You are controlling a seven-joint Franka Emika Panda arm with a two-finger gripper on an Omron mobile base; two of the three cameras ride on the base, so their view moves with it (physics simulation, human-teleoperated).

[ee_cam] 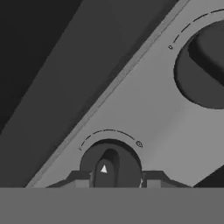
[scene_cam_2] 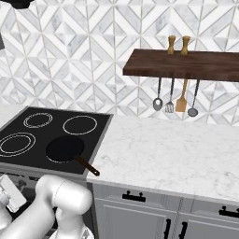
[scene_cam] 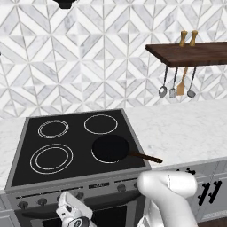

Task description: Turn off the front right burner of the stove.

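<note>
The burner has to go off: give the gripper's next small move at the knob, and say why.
Probably ease the gripper forward a touch and close on the knob. In the hand view that knob on the stove front panel sits centred between the fingertips, which flank it without clearly gripping it; the frying pan covers the front right burner.
</note>
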